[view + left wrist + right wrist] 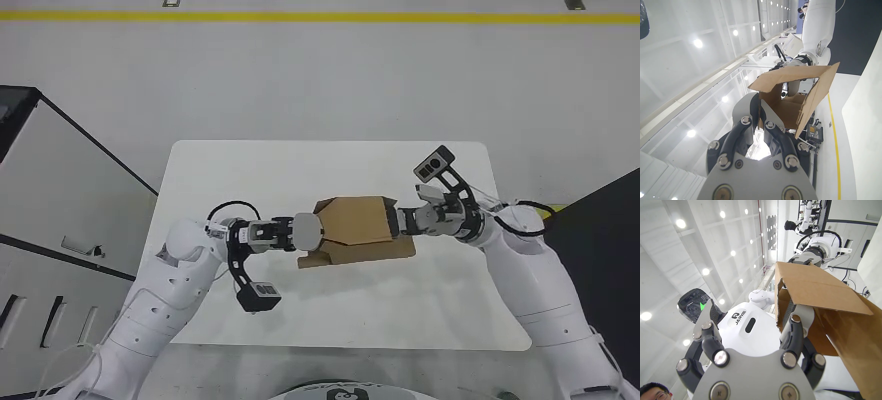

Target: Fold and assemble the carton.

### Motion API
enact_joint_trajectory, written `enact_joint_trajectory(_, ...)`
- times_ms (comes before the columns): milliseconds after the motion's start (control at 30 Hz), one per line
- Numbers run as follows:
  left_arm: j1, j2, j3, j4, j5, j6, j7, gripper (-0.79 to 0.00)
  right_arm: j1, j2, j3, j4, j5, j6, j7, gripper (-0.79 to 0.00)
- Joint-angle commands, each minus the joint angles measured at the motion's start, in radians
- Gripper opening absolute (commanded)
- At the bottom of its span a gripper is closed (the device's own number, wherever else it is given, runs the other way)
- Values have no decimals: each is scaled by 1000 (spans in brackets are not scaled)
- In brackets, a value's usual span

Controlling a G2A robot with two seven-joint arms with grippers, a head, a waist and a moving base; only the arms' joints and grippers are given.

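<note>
A brown cardboard carton [355, 225] hangs over the middle of the white table [330, 310], open-ended, with loose flaps. My left gripper [300, 232] is at one end of it. In the left wrist view this gripper [759, 109] is shut on the edge of a carton [791, 79] panel. My right gripper [403, 220] is at the opposite end. In the right wrist view it [753, 315] stands open, one finger [800, 317] tucked under a flap of the carton [819, 285], the other finger [706, 313] out in free air.
A black-framed cabinet [50, 180] stands off the table's left side and a dark panel [600, 240] off its right. A yellow floor line [320, 16] runs beyond the far edge.
</note>
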Motion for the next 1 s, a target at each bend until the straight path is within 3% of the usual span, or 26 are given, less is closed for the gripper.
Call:
enact_joint_trajectory(0, 0, 0, 2, -2, 2, -2, -1, -785, -2, 0, -1, -4, -11, -3, -1, -252)
enact_joint_trajectory(967, 2, 8, 18, -15, 41, -31, -5, -785, -30, 18, 14, -68, -216, -30, -30, -443)
